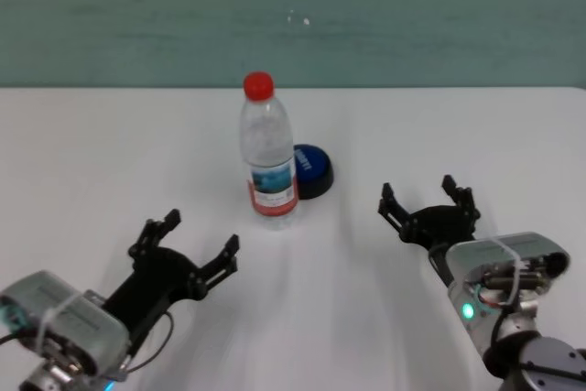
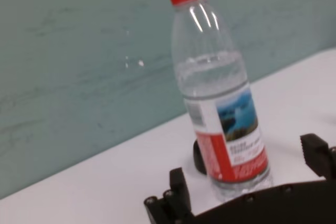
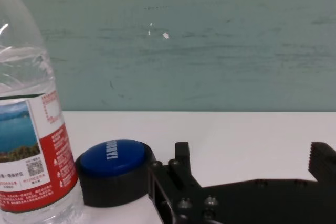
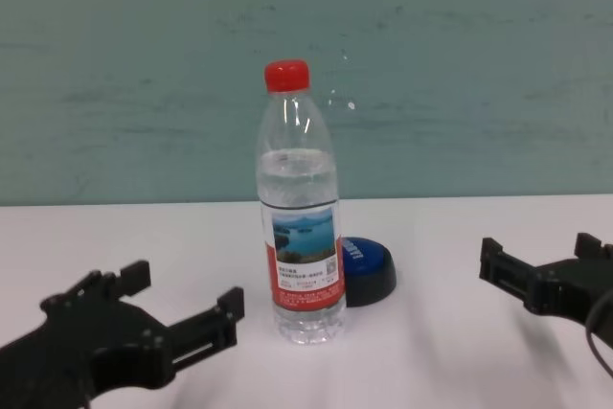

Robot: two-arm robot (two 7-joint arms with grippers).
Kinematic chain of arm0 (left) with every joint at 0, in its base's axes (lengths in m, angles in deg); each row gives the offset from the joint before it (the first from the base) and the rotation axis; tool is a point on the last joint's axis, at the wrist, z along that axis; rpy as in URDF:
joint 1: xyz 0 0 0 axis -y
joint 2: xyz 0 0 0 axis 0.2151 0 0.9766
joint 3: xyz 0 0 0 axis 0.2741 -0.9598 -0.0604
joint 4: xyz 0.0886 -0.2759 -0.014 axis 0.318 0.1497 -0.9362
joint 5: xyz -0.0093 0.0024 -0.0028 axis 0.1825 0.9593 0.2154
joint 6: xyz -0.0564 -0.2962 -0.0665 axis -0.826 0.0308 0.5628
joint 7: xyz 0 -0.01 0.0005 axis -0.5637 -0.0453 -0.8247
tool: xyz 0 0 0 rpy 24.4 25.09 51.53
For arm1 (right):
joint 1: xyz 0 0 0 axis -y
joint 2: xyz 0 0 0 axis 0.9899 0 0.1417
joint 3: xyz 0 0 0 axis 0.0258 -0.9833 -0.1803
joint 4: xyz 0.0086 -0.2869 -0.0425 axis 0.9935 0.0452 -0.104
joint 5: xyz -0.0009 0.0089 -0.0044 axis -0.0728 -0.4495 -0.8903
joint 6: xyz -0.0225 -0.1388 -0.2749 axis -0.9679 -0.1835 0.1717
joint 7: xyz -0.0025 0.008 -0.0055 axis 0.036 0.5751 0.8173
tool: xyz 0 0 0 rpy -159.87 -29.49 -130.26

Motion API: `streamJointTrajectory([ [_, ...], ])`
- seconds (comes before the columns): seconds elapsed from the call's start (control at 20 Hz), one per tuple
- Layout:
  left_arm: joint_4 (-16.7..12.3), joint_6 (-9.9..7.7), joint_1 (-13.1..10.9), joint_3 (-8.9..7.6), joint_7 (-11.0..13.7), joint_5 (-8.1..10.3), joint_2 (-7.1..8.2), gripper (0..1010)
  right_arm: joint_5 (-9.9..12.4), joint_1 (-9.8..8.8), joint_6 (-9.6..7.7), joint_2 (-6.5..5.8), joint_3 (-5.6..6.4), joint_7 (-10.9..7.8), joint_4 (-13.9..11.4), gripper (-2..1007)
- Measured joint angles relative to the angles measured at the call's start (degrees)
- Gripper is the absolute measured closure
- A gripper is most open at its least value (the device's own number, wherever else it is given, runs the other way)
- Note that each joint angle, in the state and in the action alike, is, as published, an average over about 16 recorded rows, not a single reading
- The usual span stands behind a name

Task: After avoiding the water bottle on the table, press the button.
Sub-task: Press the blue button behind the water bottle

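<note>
Directly before button [image 1: 313, 169], upright water bottle [image 1: 268, 151]

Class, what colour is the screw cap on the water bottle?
Red. The water bottle cap shows best in the left wrist view.

This looks like a robot test lab rather than a home or shop. A plain white worktop [image 1: 92, 162] fills the lower part of the frame, and a bare, scuffed teal wall [image 1: 412, 16] spans the top. Only a staged bottle [image 1: 268, 153] and a blue button [image 1: 313, 169] stand at the centre.
</note>
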Motion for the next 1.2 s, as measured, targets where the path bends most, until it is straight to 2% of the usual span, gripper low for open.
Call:
streamJointTrajectory([
  [0.25,3.0,1.36,2.4,1.57,0.3,-2.18,0.5,10,0.0,0.0,0.0,0.0,0.0,0.0,0.0,1],
  [0.5,5.9,2.79,4.9,2.23,-0.4,-3.46,-0.06,10,0.0,0.0,0.0,0.0,0.0,0.0,0.0,1],
  [0.9,10.0,5.15,8.7,3.0,-0.3,-3.0,-1.74,10,0.0,0.0,0.0,0.0,0.0,0.0,0.0,1],
  [1.2,11.6,5.38,10.6,3.64,0.2,-2.24,-2.65,9,0.0,0.0,0.0,0.0,0.0,0.0,0.0,1],
])
